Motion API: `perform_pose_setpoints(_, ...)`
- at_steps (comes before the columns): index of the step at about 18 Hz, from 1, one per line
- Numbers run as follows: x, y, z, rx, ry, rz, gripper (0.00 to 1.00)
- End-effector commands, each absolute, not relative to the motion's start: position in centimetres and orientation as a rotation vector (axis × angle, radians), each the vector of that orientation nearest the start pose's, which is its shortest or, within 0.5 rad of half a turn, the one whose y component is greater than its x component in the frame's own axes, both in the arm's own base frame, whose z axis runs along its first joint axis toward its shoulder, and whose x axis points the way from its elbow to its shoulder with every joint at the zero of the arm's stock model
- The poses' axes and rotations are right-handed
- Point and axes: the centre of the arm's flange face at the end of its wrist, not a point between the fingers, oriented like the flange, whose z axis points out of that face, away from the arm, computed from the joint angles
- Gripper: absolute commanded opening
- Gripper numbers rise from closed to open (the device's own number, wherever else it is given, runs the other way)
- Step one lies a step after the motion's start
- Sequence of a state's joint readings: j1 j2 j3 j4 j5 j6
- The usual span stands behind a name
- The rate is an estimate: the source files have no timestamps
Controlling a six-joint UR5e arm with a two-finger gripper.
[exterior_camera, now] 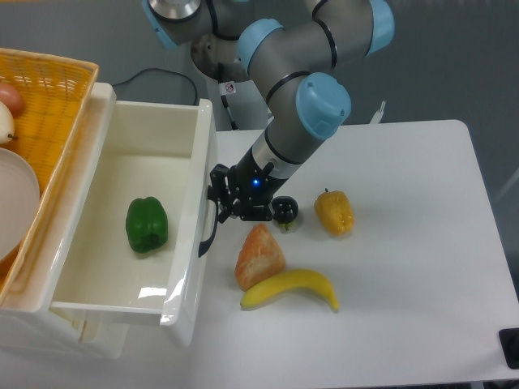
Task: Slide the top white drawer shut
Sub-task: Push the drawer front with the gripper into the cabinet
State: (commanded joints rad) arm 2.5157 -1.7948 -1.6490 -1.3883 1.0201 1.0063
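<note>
The top white drawer (185, 275) stands pulled out to the right, and its deep tray is open from above. A green bell pepper (147, 224) lies inside it. The curved black handle (208, 237) sits on the front panel, facing the table. My gripper (217, 197) is at the upper end of the handle, right against the front panel. Its black fingers blend with the handle, so I cannot tell whether they are open or shut.
A yellow wicker basket (49, 89) with a white dish (16, 203) sits on the cabinet at the left. On the table beside the drawer front lie an orange fruit wedge (259, 255), a banana (290, 288), a yellow pepper (334, 211) and a small black object (285, 210).
</note>
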Motion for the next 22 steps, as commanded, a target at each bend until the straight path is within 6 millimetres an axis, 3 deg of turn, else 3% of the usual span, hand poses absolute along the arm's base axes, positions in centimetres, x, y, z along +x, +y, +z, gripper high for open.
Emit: perform_pose_setpoints(22, -30.0, 50.1, 36.7, -2.697, 0.11, -0.596, 0.0)
